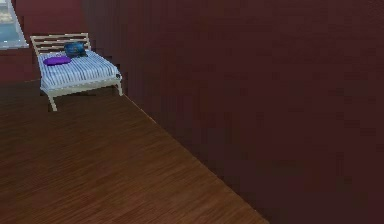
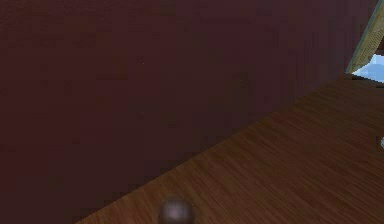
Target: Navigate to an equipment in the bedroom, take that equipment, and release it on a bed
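Observation:
A bed [image 1: 80,72] with a pale wooden frame and blue-striped bedding stands far off in the forward view's upper left, against a dark red wall. On it lie a flat purple cushion [image 1: 56,61] and a dark blue rounded thing [image 1: 75,48] near the headboard. A dark grey ball-like thing [image 2: 176,212] shows in front of the wooden floor at the arm side view's bottom edge, close to the wall.
A long dark maroon wall [image 1: 260,90] runs along the forward view's right and covers most of the arm side view. Brown wooden floor [image 1: 90,160] stretches toward the bed. A pale blue thing shows low down by the floor at the arm side view's right edge.

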{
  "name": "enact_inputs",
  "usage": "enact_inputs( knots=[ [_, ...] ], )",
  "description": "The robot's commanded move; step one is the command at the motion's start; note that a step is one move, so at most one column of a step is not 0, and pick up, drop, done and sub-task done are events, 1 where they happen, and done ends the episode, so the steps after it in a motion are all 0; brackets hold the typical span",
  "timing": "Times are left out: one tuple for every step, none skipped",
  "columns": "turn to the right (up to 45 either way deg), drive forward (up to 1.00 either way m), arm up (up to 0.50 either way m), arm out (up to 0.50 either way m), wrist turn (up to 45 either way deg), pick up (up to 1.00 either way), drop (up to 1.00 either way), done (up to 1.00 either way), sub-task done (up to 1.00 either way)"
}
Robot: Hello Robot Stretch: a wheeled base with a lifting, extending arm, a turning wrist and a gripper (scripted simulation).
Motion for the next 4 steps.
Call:
enact_inputs(
  knots=[
    [0.0, 0.00, 0.50, 0.00, 0.0, 0.00, 0.00, 0.00, 0.00],
    [0.0, 0.00, 0.38, 0.00, 0.0, 0.00, 0.00, 0.00, 0.00],
    [0.0, 0.00, 0.00, 0.00, -45.0, 0.00, 0.00, 0.00, 0.00],
    [0.0, 0.00, 0.00, 0.00, -45.0, 0.00, 0.00, 0.00, 0.00]
  ],
)
